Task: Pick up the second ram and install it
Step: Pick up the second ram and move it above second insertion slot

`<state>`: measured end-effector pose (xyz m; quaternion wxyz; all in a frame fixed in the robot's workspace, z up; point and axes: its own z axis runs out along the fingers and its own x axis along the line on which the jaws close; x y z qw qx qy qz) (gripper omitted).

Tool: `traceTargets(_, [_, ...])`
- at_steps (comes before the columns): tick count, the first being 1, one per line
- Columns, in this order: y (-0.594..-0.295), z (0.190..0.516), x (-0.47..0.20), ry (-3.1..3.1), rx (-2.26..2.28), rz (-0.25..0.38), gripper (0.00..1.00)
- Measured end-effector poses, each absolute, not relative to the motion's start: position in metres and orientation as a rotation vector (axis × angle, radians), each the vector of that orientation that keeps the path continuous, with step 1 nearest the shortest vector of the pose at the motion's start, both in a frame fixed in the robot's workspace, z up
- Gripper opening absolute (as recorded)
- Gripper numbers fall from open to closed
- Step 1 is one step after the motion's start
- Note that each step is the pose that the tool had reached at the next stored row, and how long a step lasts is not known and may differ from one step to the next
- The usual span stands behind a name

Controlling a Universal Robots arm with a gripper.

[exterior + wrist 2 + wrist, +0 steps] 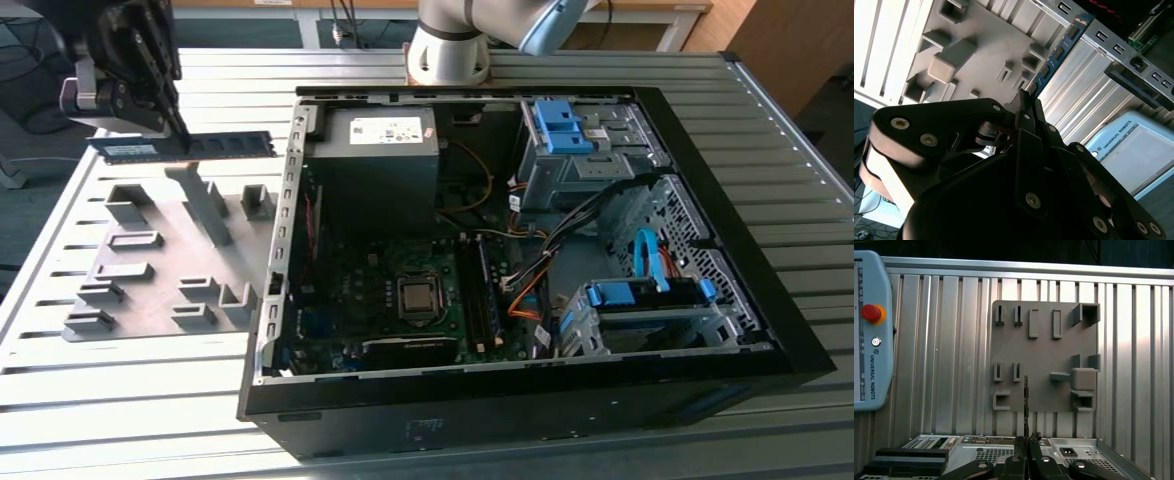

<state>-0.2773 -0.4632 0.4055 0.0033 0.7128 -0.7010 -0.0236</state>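
Gripper (172, 128): jaws closed narrow on the top edge of the second ram (187, 147), gripping it near mid-length. In both wrist views the fingertips (1026, 102) (1026, 444) meet on the board with no gap showing.

Second ram, position: held in the air, edge down, above the far end of the grey holder tray (160, 255). It hangs directly below the fingers. I cannot tell how far it stands clear of the tallest post under it.

Second ram, axis: the long axis lies level and runs from the exterior view's left to that view's right. In the first wrist view the stick (1026, 405) is seen end-on as a thin dark line running out from the fingers. In the second wrist view it (1056, 55) reaches away from them over the tray's edge.

Governing relation: the memory slots (481, 295) sit on the motherboard (360, 290) inside the open computer case (534, 405), well apart from the gripper toward the exterior view's right and lower down. Judged from that view, the slots run crosswise to the stick's present axis.

Second ram, appearance: thin, flat, blue-green board with a row of black chips and a pale label near one end. No bend or damage is discernible.

Surroundings: tray and case rest on a slatted metal table (134, 400)
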Motion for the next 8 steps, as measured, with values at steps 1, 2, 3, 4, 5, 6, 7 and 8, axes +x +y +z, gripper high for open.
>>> traceTargets(1, [-0.4632,0.4055,-0.2767,-2.198,2.234,-0.074,0.14])
traceTargets(2, [-0.4632,0.4055,-0.2762,-2.198,2.234,-0.074,0.14])
traceTargets(3, [-0.4632,0.4055,-0.2756,-2.198,2.234,-0.074,0.14])
traceTargets(4, [-0.4632,0.4055,-0.2752,-2.198,2.234,-0.074,0.14])
traceTargets(5, [-0.4632,0.4054,-0.2748,-2.198,2.234,-0.074,0.14])
traceTargets(6, [-0.4632,0.4055,-0.2743,-2.198,2.234,-0.074,0.14])
traceTargets(7, [-0.4632,0.4055,-0.274,-2.198,2.234,-0.074,0.14])
traceTargets(8, [-0.4632,0.4055,-0.2737,-2.198,2.234,-0.074,0.14])
